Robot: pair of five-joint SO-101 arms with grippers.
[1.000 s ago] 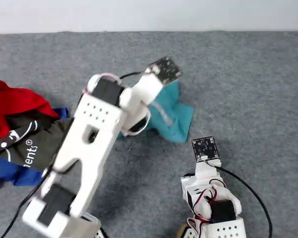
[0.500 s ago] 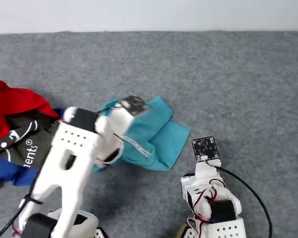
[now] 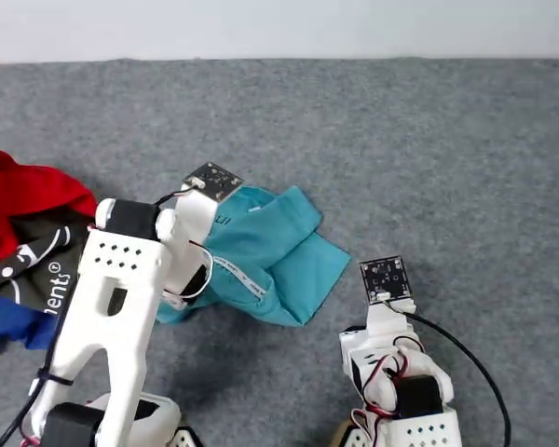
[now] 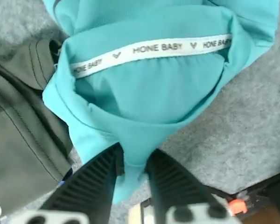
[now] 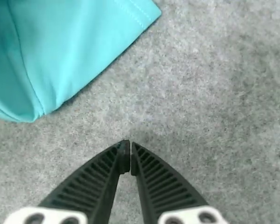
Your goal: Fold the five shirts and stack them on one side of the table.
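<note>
1. The left arm's fingers [image 4: 99, 179] are clamped on a folded edge of the teal knit shirt [image 4: 154, 88]; the cloth is pinched between both pads.
2. The right arm's fingers [image 5: 102, 179] are together, tips touching, with nothing between them. They hang over bare grey felt-like worktop [image 5: 214, 93], just beside one corner of the teal shirt [image 5: 60, 56].
3. The teal shirt [image 3: 275, 261] lies bunched, left of the worktop's [image 3: 429, 140] centre. Its long axis runs roughly left to right. The neck opening faces up; a white printed tape runs along the inside of the neckline.
4. At the left edge lies a heap of a red garment [image 3: 28, 191], a dark olive garment with white lettering [image 3: 47, 265] and a blue garment [image 3: 9, 321]. The dark olive garment [image 4: 18, 135] touches the teal shirt beside the clamped edge.
</note>
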